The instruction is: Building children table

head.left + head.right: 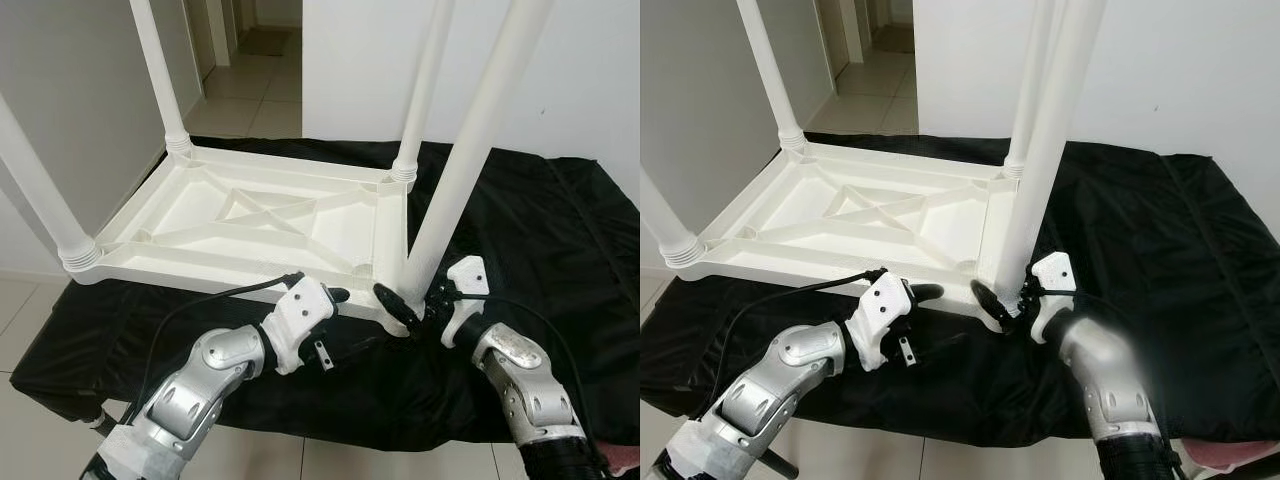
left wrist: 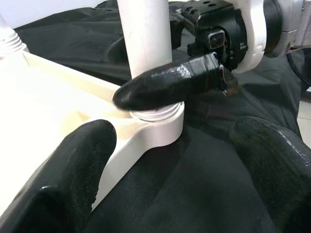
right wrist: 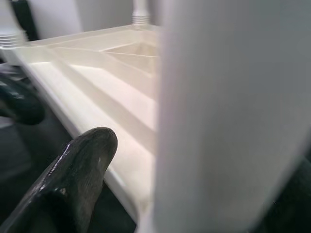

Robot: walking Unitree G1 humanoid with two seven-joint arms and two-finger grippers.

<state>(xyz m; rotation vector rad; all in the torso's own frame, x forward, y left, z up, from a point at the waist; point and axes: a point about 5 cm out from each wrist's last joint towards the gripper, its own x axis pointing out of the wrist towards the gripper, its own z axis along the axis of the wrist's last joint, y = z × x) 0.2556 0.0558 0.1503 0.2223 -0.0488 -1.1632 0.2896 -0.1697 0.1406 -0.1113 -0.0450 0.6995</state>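
Note:
A white plastic children's table (image 1: 250, 215) lies upside down on a black cloth, its four legs pointing up. My right gripper (image 1: 415, 300) is open around the near right leg (image 1: 470, 160) just above its socket at the table's front right corner. In the left wrist view one of its black fingers (image 2: 170, 85) lies across the front of that leg (image 2: 143, 34). My left gripper (image 2: 175, 194) is open, low by the table's front edge just left of that corner, with only cloth between its fingers (image 1: 337, 296). It touches nothing.
The black cloth (image 1: 560, 250) covers a low platform that ends close in front of me. The other three legs (image 1: 160, 75) stand screwed into their corners. White walls rise to the left and behind; a tiled hallway (image 1: 240, 90) opens at the back left.

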